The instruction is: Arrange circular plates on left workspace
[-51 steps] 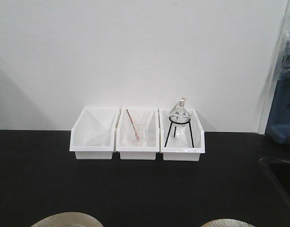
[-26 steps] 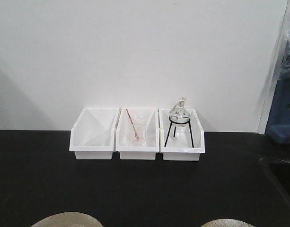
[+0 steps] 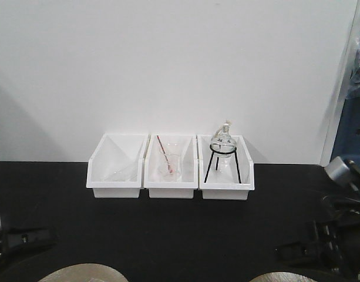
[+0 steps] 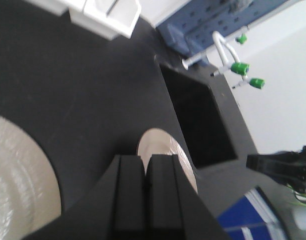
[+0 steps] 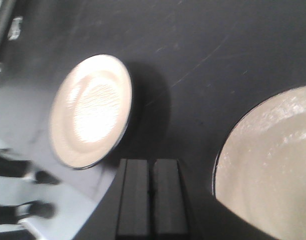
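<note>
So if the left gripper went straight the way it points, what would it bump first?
Probably the beige plate near the sink, lying just past the shut left gripper. How high the gripper sits above the countertop is unclear, so it might pass over.

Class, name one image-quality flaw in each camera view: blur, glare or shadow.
Front-facing view: shadow darkens the wall at left. Left wrist view: the left claw is out of focus. Right wrist view: glare bleaches the far plate.

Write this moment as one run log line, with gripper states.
left gripper: shut, empty | right gripper: shut, empty | left plate, right plate: on counter, not held
</note>
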Tool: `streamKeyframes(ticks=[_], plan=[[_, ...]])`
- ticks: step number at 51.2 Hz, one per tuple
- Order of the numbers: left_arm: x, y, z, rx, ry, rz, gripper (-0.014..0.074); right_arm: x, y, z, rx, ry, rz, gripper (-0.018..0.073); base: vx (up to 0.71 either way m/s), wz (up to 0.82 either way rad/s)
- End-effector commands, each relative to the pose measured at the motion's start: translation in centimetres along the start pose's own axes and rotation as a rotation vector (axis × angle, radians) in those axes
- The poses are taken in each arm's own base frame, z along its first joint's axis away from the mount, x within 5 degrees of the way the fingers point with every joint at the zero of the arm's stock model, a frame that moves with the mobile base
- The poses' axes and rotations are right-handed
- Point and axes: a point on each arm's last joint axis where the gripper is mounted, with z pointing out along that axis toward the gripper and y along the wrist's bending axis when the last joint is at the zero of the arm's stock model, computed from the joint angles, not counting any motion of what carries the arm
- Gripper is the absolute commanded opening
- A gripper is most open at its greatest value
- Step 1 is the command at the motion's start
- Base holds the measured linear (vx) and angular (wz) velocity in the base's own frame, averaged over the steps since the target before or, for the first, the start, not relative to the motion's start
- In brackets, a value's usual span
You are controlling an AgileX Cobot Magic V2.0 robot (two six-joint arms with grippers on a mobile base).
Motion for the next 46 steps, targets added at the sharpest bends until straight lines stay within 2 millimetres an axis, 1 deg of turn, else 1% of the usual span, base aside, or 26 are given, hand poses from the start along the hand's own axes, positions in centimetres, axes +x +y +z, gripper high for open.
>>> streamKeyframes(ticks=[1, 4, 10, 16, 22, 35, 40, 46], plan=[[-1.2, 0.2, -0.7, 0.122, -0.016, -0.025, 0.0000, -1.2, -0.2, -1.7, -0.092, -0.110, 0.042, -0.0004, 0.00, 0.00], [-1.3, 1.4, -1.4, 0.083, -0.022, -0.030, 0.0000, -1.3, -1.3, -2.1, -0.101, -0.161, 0.087, -0.0004, 0.00, 0.00], [-1.4, 3.8, -3.3, -0.051, -0.041, -0.053, 0.0000, -0.9, -3.8, -1.9, -0.098, -0.181, 0.167, -0.0004, 0.00, 0.00], [-0.9, 5.4, -4.8, -0.157, -0.003, -0.067, 0.0000, -0.6, -6.2, -1.3, -0.076, -0.170, 0.232, -0.0004, 0.00, 0.00], [-0.9, 6.6, -5.3, -0.247, -0.008, -0.099, 0.0000, -0.8, -7.4, -1.5, -0.065, -0.198, 0.276, -0.0004, 0.00, 0.00], [-0.1, 9.2, -5.5, -0.415, 0.078, -0.174, 0.0000, -1.1, -7.6, -1.7, -0.078, -0.227, 0.282, -0.0004, 0.00, 0.00], [0.1, 9.4, -5.6, -0.444, 0.105, -0.158, 0.0000, -1.2, -7.6, -1.8, -0.083, -0.238, 0.267, -0.0004, 0.00, 0.00], [0.1, 9.3, -5.5, -0.432, 0.114, -0.153, 0.0003, -1.3, -7.5, -1.8, -0.092, -0.250, 0.247, -0.0004, 0.00, 0.00]])
